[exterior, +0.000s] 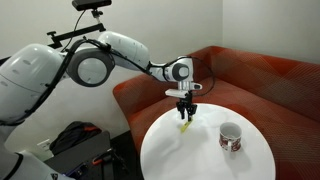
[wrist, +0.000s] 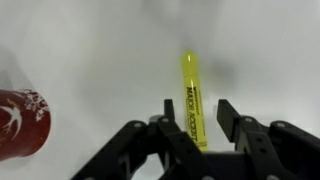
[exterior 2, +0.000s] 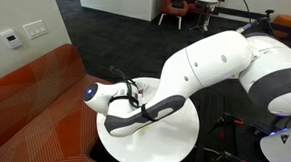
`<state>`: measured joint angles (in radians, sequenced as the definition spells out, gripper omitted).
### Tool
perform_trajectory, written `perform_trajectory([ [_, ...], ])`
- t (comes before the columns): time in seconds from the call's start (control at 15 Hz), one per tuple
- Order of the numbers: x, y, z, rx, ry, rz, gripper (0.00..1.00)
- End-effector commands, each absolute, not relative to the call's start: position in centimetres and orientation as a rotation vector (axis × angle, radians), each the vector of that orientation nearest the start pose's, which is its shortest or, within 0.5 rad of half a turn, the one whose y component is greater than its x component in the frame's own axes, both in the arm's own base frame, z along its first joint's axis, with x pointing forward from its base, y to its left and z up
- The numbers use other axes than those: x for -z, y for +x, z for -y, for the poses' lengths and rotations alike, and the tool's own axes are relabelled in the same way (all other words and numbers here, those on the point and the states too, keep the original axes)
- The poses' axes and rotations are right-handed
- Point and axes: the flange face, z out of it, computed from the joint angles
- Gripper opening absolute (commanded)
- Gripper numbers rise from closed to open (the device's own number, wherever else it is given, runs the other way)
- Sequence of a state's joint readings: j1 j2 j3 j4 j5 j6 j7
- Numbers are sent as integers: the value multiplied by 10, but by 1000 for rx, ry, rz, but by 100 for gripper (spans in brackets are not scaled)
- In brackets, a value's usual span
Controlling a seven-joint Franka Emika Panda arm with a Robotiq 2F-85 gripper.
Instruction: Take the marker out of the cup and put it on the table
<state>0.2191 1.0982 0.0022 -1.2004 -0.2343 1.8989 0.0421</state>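
Note:
The yellow-green marker (wrist: 190, 92) lies on the white table (wrist: 100, 50), between my gripper's fingers (wrist: 196, 115). The fingers are spread wider than the marker, with a clear gap on its right side, so the gripper is open. In an exterior view my gripper (exterior: 186, 112) hangs just above the marker (exterior: 185, 125) near the far edge of the round table (exterior: 200, 155). The cup (exterior: 231, 137), white with a dark red pattern, stands upright to the right, apart from the gripper. It shows at the left edge of the wrist view (wrist: 20, 125).
A reddish-brown curved sofa (exterior: 260, 75) wraps round the far side of the table. In an exterior view the arm (exterior 2: 206, 74) covers part of the table (exterior 2: 177, 143). Dark equipment (exterior: 85, 140) sits on the floor beside the robot base.

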Motion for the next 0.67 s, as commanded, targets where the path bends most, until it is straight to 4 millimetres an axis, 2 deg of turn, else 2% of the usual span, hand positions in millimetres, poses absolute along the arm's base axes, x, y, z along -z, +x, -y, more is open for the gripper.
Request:
perform_trajectory([
  [0.0,-88,694,-135,-577,-3326,473,81],
  [0.13,-97,694,-133,-539,-3336,439,97],
  [0.2,-103,695,-133,-505,-3345,415,100],
  [0.6,-139,697,-125,-222,-3388,244,100],
])
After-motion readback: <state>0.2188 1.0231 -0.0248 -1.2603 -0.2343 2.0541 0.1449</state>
